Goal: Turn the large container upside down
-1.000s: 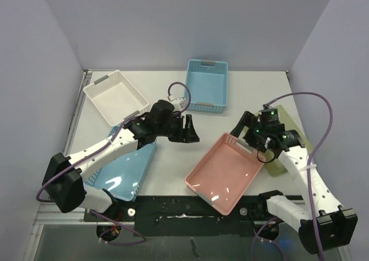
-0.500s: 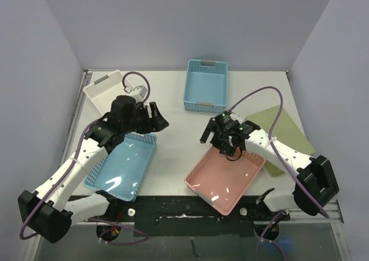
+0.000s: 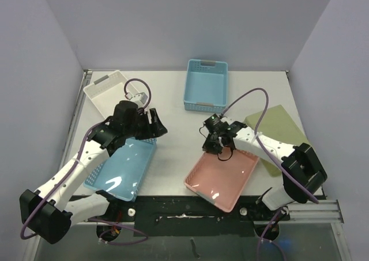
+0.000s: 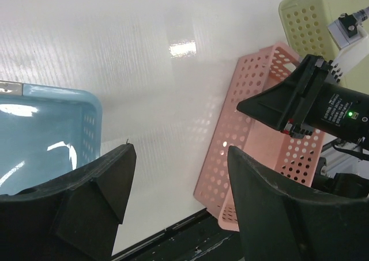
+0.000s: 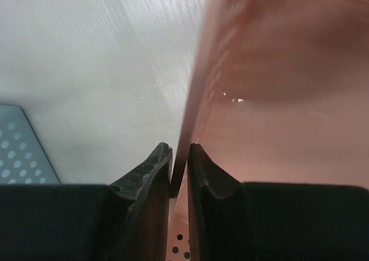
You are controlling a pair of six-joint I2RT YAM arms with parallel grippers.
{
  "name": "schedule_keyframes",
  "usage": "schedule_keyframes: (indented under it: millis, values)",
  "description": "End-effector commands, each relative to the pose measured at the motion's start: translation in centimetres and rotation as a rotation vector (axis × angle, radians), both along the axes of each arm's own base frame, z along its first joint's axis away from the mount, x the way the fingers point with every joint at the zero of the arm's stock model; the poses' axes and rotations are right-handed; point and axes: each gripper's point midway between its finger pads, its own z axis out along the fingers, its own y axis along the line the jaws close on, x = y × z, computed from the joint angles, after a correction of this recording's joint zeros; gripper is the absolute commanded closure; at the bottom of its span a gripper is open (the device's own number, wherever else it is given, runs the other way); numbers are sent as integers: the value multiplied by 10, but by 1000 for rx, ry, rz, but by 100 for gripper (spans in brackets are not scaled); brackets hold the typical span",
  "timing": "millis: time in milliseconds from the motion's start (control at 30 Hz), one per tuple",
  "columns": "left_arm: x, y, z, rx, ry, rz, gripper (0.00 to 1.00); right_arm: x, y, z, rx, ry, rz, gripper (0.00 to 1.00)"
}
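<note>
The right claw (image 5: 179, 157) is closed tight on the far-left rim of the pink container (image 3: 223, 177). The left claw (image 4: 180, 156) hangs wide open near the blue tray's (image 3: 124, 169) far right corner.

Counted five plastic baskets on the counter (image 3: 173, 151): two blues, a small blue basket (image 3: 206, 85) and a bigger blue basket (image 3: 124, 169), plus one white basket (image 3: 106, 94), one pink basket (image 3: 222, 177) and one olive-green basket (image 3: 294, 134). Two arms as well, left arm (image 3: 69, 174) and right arm (image 3: 271, 148).

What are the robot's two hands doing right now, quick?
Left gripper: open, holding nothing.
Right gripper: shut on the pink basket, pinching its wall.
</note>
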Motion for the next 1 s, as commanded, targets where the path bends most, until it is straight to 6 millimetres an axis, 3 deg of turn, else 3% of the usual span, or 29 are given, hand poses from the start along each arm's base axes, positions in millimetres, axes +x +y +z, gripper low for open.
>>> schedule_keyframes:
  millis: [0, 33, 167, 267, 467, 633, 800, 967]
  values:
    - [8, 3, 23, -9, -69, 19, 36, 16, 27, 26, 48, -100, 29, 96]
    - [9, 5, 24, -2, -74, 21, 36, 18, 31, 30, 56, -107, 38, 100]
    - [10, 12, 42, 12, -100, 27, 36, 25, 55, 54, 132, -152, 102, 100]
    - [13, 20, 72, 7, -143, 39, 36, 30, 84, 81, 246, -212, 183, 100]
    - [18, 56, 136, 27, -246, 119, 36, 35, 138, 132, 460, -303, 333, 100]
    - [16, 77, 173, 45, -309, 187, 36, 39, 171, 167, 603, -351, 412, 100]
    - [14, 84, 193, 48, -353, 219, 36, 36, 196, 195, 845, -357, 476, 100]
    - [18, 82, 186, 54, -332, 214, 36, 31, 193, 198, 1021, -344, 488, 100]
